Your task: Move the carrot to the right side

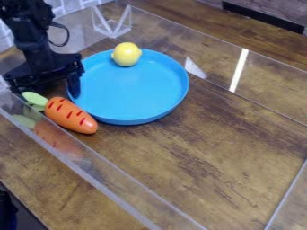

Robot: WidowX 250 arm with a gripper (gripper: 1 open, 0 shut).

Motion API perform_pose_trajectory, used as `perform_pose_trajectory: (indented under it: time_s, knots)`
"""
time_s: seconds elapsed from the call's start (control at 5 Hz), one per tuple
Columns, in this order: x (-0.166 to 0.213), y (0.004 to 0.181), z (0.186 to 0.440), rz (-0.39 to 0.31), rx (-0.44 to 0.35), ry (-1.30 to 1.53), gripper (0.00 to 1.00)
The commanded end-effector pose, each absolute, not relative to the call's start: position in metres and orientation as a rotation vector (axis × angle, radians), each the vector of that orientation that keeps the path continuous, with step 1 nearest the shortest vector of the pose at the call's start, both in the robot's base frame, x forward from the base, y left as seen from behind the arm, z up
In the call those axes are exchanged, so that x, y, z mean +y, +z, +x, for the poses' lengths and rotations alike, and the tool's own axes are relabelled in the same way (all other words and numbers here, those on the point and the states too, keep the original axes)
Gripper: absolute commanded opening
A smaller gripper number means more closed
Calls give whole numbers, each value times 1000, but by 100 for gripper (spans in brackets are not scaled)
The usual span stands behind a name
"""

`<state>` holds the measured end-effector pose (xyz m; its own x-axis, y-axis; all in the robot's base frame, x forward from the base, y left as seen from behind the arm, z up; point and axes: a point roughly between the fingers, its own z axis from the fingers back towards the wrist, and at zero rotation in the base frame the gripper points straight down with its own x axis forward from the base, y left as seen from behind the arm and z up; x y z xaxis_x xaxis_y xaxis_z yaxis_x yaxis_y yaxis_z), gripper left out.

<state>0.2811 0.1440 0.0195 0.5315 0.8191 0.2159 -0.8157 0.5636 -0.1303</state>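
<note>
The carrot (71,115) lies on the wooden table just left of the blue plate (144,99), orange with red stripes, its green top (34,99) pointing up-left. My black gripper (43,89) hangs over the leafy end, pointing steeply down. It is open, with one finger (14,87) to the left and the other finger (74,87) at the plate's left rim. Nothing sits between the fingers. A yellow round fruit (126,55) rests at the plate's far edge.
A clear plastic wall (72,153) runs along the table's near-left side, close to the carrot. Bare wood (228,135) stretches to the right of the plate, with glare streaks on it.
</note>
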Motion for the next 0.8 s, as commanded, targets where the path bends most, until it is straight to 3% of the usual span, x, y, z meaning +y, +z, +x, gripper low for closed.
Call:
perform_pose_trajectory:
  time_s: [0.0, 0.6]
  knots:
    - [144, 13, 274, 8, -247, 979, 100]
    - [146, 13, 269, 58, -258, 978, 100]
